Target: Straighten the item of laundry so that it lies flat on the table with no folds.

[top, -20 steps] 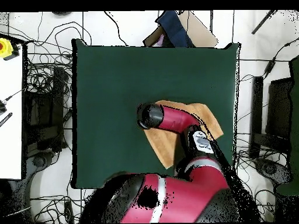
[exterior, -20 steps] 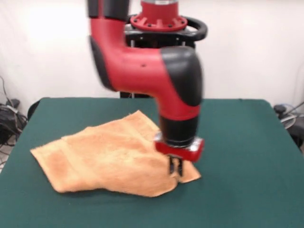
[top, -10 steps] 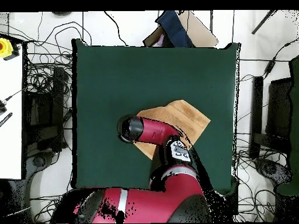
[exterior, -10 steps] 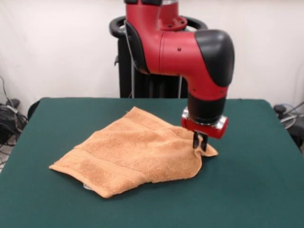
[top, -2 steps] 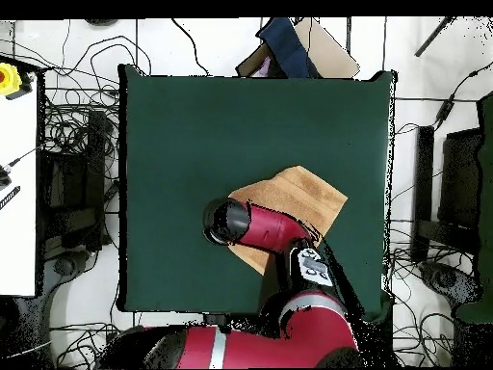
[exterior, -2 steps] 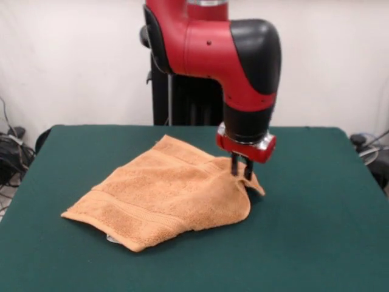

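The orange-tan towel (exterior, -2 steps: 170, 194) lies crumpled near the middle of the green table (exterior, -2 steps: 316, 231), with a fold ridge across its middle and a woven band near its front left edge. A bit of white tag (exterior, -2 steps: 111, 238) peeks out under that front edge. My gripper (exterior, -2 steps: 241, 173) points straight down at the towel's right corner, and its fingers stand partly open, letting go of the cloth, which rises slightly there. In the overhead view the towel (top, -2 steps: 300, 193) shows partly, and the arm's wrist (top, -2 steps: 228, 222) hides the gripper and that corner.
The table (top, -2 steps: 193, 125) reaches well past the towel on all sides. Off the table are tangled cables (top, -2 steps: 72, 145), a white bench (top, -2 steps: 17, 193) with a yellow button, and a cardboard box (top, -2 steps: 308, 53) past the far edge.
The gripper has dragged the towel's right corner away from the front edge, pulling the cloth along. In the last half second it shifted slightly left and rose a little.
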Controlling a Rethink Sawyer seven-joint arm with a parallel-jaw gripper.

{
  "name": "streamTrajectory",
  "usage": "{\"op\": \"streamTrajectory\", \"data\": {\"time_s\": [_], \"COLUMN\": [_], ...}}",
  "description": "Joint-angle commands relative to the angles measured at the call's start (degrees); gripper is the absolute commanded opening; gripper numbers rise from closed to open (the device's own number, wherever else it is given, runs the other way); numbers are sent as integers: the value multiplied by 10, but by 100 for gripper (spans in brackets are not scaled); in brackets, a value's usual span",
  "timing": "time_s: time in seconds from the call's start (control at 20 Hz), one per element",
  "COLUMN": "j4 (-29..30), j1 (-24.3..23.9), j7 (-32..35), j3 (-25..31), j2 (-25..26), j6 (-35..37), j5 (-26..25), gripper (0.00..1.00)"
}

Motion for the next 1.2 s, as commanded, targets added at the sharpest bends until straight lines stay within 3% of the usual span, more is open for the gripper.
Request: {"op": "streamTrajectory", "data": {"time_s": [0.05,0.15,0.4,0.7,1.0,1.2], "j4": [10,-28,-80,-147,-170,-135], "j1": [-34,-30,-61,-55,-80,-108], "j7": [68,57,3,6,-12,-22], "j3": [1,-22,-14,-52,-47,-23], "j2": [-10,-13,-44,-50,-22,-12], "j6": [-26,-16,76,113,86,62], "j5": [-1,-14,-29,-64,-102,-118], "gripper": [100,100,100,100,100,100]}}
